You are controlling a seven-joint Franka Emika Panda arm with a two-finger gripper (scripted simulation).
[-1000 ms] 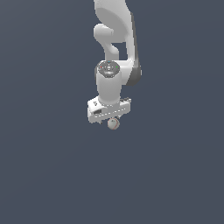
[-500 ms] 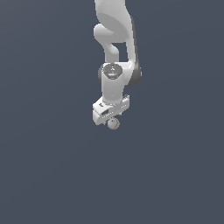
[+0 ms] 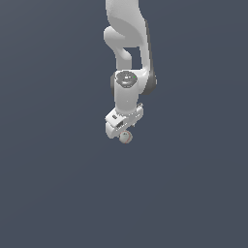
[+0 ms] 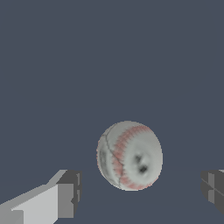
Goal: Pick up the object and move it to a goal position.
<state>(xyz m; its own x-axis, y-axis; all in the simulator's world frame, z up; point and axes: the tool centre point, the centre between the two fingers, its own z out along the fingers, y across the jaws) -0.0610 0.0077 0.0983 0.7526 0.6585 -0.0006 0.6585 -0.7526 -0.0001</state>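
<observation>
Spread wide, the gripper (image 3: 124, 134) is seen just above the centre of the exterior view with the baseball (image 3: 126, 137) at its tips, while in the wrist view the baseball (image 4: 129, 155) is shown between the fingers (image 4: 65, 194), with clear gaps on both sides.

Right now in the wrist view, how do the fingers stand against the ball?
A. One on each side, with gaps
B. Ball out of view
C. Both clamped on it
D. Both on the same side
A: the ball sits between the two fingers, with dark background showing on each side, so neither touches it.
</observation>
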